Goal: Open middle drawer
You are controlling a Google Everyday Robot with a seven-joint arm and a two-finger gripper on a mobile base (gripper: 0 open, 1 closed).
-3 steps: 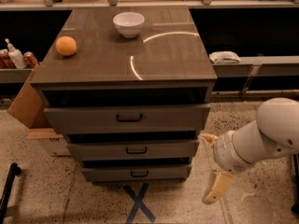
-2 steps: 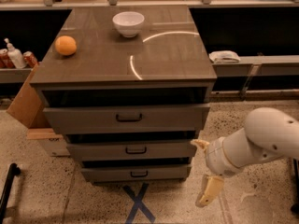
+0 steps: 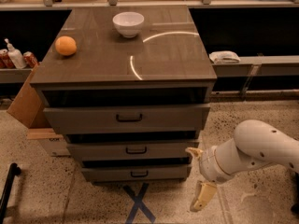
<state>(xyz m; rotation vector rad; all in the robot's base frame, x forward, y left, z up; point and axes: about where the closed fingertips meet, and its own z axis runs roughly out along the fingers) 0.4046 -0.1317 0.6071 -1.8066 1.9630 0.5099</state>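
The middle drawer (image 3: pixel 107 151) is a wide, shallow grey-brown front with a small black bar handle (image 3: pixel 136 150), between a taller top drawer (image 3: pixel 84 119) and a narrower bottom drawer (image 3: pixel 107 174). It looks shut. My gripper (image 3: pixel 194 177) is low at the right of the cabinet, near the right ends of the middle and bottom drawers. It is open, with one cream fingertip (image 3: pixel 190 150) by the middle drawer's right end and the other finger (image 3: pixel 202 197) hanging down toward the floor. It holds nothing.
The cabinet top (image 3: pixel 154 59) carries an orange (image 3: pixel 66 45) and a white bowl (image 3: pixel 128 23). A cardboard box (image 3: pixel 25 101) stands left of the cabinet. Bottles and cans (image 3: pixel 14 56) sit on a left shelf, a white cloth (image 3: pixel 224 57) on a right ledge. A blue tape X (image 3: pixel 137 203) marks the floor.
My arm has swung left, bringing the gripper closer to the right side of the lower drawers. The drawers have not moved.
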